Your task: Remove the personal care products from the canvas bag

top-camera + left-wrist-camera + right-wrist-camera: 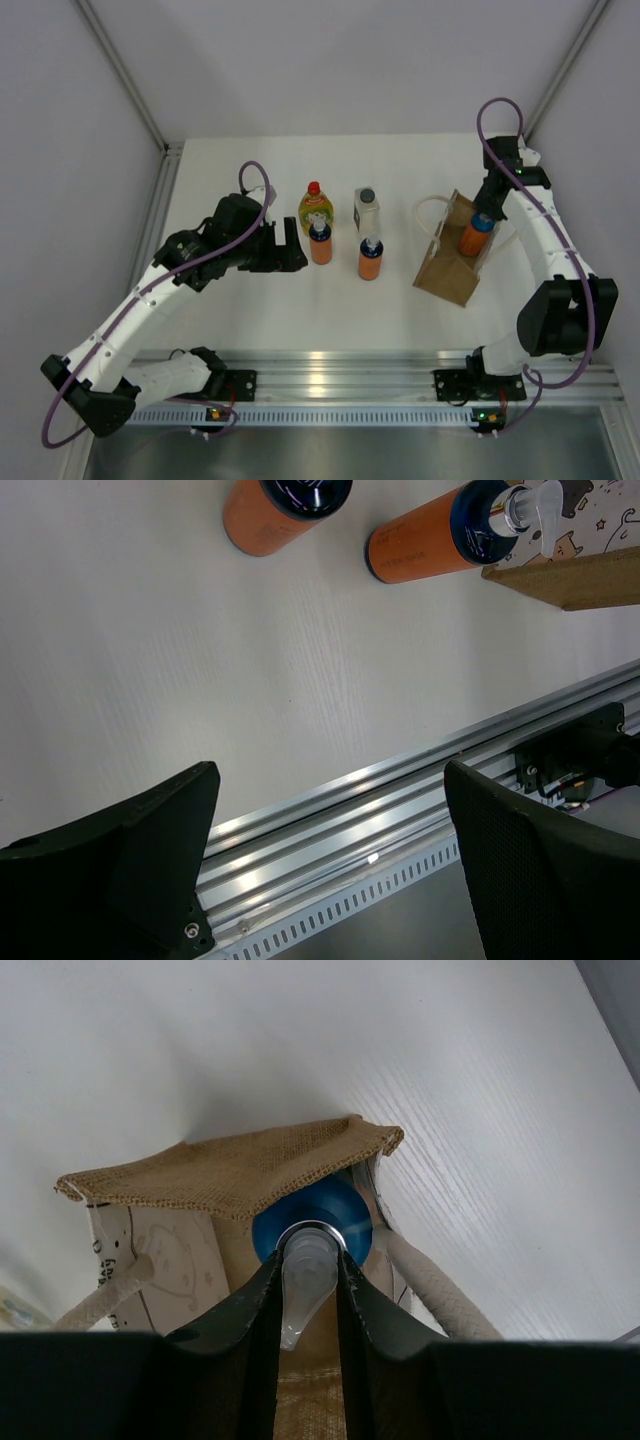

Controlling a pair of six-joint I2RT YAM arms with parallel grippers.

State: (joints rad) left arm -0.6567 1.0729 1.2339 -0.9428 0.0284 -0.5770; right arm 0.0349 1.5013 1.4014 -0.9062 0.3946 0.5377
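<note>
Pinching the last orange bottle [476, 238] in the canvas bag [445, 270] at right, your right gripper [308, 1270] leaves four bottles [366, 212] out; left gripper [330, 780] spread.

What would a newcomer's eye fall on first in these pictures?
The right gripper is shut on the pump top of an orange bottle standing in the mouth of the tan canvas bag, at the right of the table. Mid-table stand a yellow-green bottle, a whitish bottle and two more orange bottles, with the open left gripper beside them.
</note>
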